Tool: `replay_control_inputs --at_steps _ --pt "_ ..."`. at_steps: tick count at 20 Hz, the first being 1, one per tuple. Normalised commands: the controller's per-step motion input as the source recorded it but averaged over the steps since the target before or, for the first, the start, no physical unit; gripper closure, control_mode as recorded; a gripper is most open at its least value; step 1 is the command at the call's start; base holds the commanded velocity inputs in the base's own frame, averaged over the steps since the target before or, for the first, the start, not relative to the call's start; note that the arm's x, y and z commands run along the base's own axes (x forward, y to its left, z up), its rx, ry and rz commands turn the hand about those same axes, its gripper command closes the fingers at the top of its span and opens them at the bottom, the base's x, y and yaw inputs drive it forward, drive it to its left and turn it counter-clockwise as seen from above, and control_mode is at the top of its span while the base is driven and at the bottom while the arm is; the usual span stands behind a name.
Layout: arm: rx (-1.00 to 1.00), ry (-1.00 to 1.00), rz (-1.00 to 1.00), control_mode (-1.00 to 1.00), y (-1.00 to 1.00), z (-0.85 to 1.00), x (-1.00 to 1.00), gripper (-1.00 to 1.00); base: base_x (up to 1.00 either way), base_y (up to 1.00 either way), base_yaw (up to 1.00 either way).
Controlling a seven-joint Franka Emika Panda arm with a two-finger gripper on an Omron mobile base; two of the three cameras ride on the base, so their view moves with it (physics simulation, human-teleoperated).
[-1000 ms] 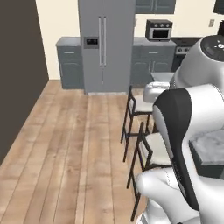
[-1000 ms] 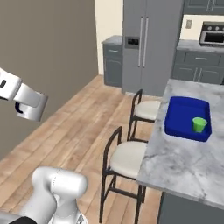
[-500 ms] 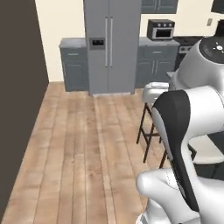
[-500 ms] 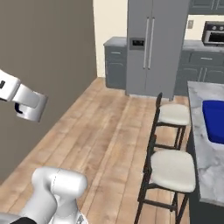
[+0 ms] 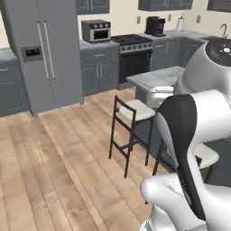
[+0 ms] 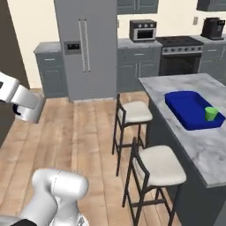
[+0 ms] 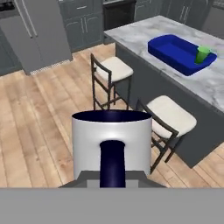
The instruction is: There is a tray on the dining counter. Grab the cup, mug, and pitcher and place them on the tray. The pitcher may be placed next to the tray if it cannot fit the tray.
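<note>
One smooth cylindrical pale mug (image 7: 112,146), navy-rimmed, gripped in the tool (image 7: 112,181).

This is a home kitchen. A tall grey refrigerator (image 6: 85,48) stands against the cream back wall among dark grey cabinets (image 6: 137,68), with a black range (image 6: 181,55), a toaster oven (image 6: 143,30) and a coffee maker (image 6: 213,28) along the counter. A marble-topped dining counter (image 6: 194,145) with two cushioned stools (image 6: 132,112) stands on the wood-plank floor (image 5: 49,158).
</note>
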Motion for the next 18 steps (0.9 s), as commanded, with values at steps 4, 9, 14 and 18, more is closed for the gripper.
replay_control_inputs --at_steps 4,9,14,18 --pt "0.00 0.00 0.00 1.00 0.00 0.00 0.00 1.00 0.47 0.31 -0.84" --pt "0.00 0.00 0.00 1.00 0.00 0.00 0.00 1.00 0.40 0.43 -0.84" --pt "0.00 0.00 0.00 1.00 0.00 0.00 0.00 1.00 0.46 0.55 -0.72" --pt "0.00 0.00 0.00 1.00 0.00 0.00 0.00 1.00 0.37 0.77 -0.52"
